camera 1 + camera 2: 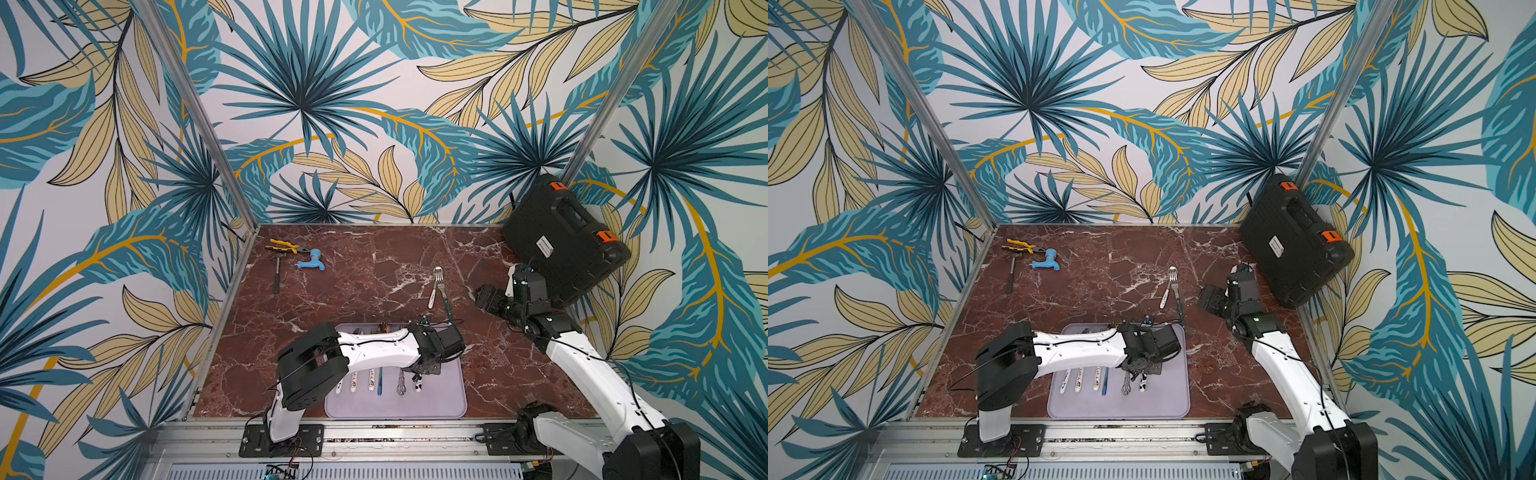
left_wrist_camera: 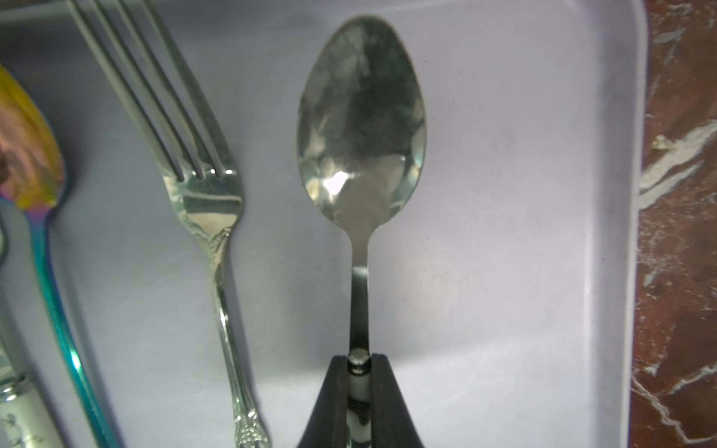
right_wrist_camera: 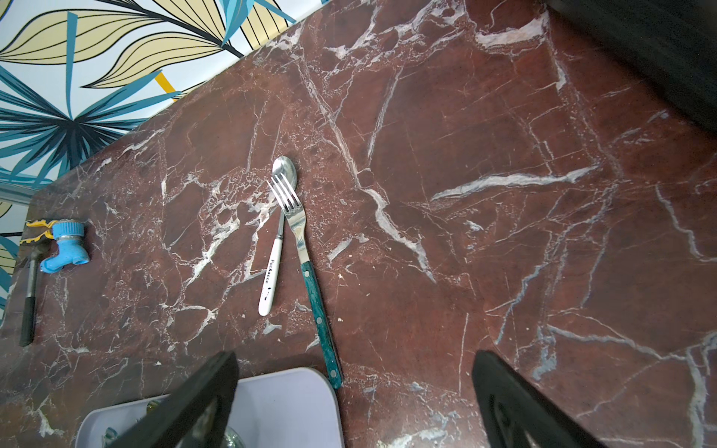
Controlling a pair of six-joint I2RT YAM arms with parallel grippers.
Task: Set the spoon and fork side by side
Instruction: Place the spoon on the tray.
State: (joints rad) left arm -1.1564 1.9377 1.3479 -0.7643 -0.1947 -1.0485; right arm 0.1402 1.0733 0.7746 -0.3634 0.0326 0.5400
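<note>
left gripper [image 2: 359,362] pinching spoon [image 2: 361,128] over tray [image 2: 543,194], right gripper [image 3: 355,360] spread wide

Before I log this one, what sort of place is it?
Probably a robot test cell, not a kitchen: aluminium frame post, leaf-print backdrop walls, arms bolted to a front rail.

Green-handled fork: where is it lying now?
In the right wrist view, the green-handled fork lies on the marble table beyond the far right corner of the lilac tray, tines overlapping the bowl of the white-handled spoon.
</note>
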